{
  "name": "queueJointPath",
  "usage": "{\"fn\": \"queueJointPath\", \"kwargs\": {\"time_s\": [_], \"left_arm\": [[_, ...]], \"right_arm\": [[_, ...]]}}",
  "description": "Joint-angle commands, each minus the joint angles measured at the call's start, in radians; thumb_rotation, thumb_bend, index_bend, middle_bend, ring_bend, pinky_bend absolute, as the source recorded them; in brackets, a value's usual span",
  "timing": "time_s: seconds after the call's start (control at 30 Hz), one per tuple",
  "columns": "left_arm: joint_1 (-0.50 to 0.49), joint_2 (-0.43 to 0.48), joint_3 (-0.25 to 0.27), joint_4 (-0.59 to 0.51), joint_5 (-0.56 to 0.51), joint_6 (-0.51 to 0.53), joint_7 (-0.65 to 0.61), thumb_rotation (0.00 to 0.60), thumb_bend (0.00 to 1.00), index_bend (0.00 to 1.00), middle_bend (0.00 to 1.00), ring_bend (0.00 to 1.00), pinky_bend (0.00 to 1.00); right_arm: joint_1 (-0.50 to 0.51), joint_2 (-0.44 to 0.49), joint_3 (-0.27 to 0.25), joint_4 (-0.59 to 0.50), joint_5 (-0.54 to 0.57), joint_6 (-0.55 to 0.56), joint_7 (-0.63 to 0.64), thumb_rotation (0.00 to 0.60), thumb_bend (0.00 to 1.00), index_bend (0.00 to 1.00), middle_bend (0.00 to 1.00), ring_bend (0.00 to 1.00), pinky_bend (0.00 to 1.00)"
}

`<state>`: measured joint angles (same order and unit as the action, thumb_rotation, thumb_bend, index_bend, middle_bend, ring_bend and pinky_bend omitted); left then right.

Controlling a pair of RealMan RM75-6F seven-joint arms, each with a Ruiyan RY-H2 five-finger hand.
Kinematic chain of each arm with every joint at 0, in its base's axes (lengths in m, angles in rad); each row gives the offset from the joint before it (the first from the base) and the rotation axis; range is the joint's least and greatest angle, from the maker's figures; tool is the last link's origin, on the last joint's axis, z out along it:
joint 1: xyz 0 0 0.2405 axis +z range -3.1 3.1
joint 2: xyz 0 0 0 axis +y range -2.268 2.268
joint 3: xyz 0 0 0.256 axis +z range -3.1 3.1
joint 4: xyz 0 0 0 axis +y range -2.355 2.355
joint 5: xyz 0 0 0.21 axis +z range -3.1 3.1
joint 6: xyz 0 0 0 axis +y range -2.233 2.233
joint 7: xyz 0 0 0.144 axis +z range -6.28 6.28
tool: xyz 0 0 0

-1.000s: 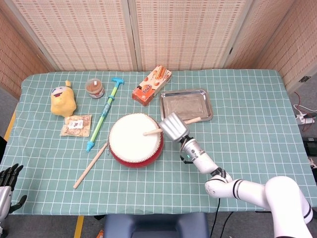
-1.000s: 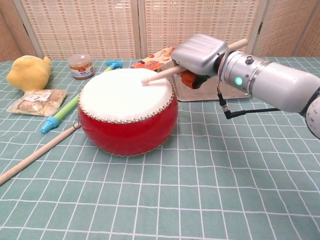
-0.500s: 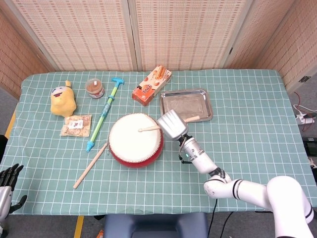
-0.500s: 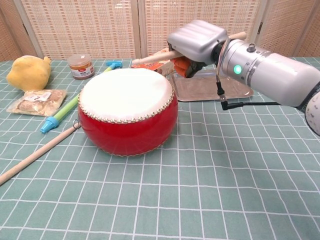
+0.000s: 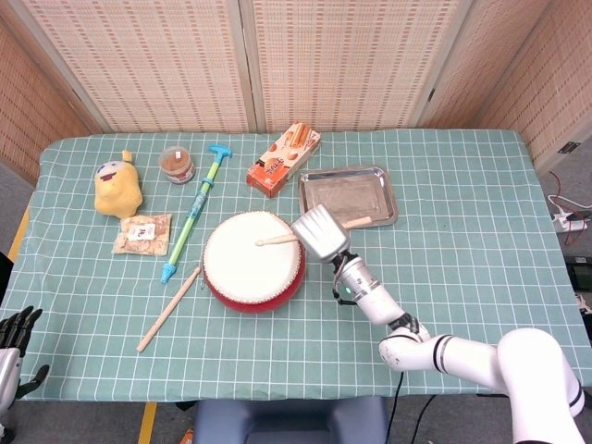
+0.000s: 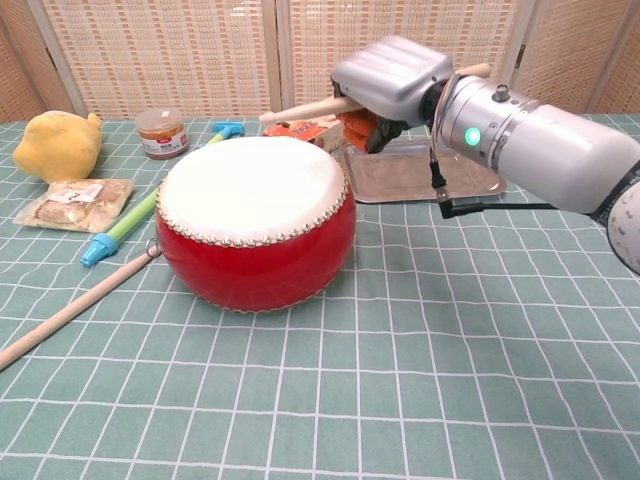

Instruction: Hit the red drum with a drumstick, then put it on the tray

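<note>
- I am gripping the drumstick (image 6: 300, 110) in my right hand (image 6: 392, 78), fingers wrapped tight around its rear half so the striking end is reaching out over the red drum (image 6: 255, 235).
- The stick is hanging above the white drumhead, not touching it; I judge this is the raised part of a stroke.
- Its long axis is running nearly level, tip pointing toward my left, butt poking out behind my hand toward the tray (image 5: 347, 195).
- The tray is lying just beyond my hand, handy for the set-down.
- My left hand (image 5: 11, 350) is idling at the tabletop's (image 5: 462, 185) near corner, fingers apart, holding nothing.
- A spare stick (image 5: 169, 309) is lying beside the drum.
</note>
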<state>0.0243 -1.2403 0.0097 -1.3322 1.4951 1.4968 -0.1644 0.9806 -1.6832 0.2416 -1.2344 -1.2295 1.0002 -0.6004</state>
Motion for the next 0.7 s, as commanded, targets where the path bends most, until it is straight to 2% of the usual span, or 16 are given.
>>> {"fn": "queueJointPath", "kwargs": {"time_s": [0.03,0.23,0.53,0.7], "left_arm": [[0.000,0.000,0.000,0.000,0.000,-0.001,0.000,0.600,0.25,0.00,0.00,0.00,0.00],[0.002,0.001,0.001,0.001,-0.004,-0.004,0.000,0.600,0.25,0.00,0.00,0.00,0.00],[-0.001,0.001,-0.002,0.000,-0.003,-0.005,-0.001,0.600,0.25,0.00,0.00,0.00,0.00],[-0.002,0.001,-0.001,-0.002,-0.003,-0.005,0.001,0.600,0.25,0.00,0.00,0.00,0.00]], "right_arm": [[0.000,-0.004,-0.015,0.012,0.009,-0.029,-0.023,0.600,0.54,0.89,0.84,0.98,1.00],[0.008,-0.050,-0.055,0.081,0.034,-0.089,-0.077,0.600,0.54,0.89,0.84,0.98,1.00],[0.004,-0.009,0.008,0.016,-0.018,0.004,0.026,0.600,0.54,0.89,0.84,0.98,1.00],[0.003,-0.006,-0.014,0.021,0.000,-0.031,-0.010,0.600,0.54,0.89,0.84,0.98,1.00]]}}
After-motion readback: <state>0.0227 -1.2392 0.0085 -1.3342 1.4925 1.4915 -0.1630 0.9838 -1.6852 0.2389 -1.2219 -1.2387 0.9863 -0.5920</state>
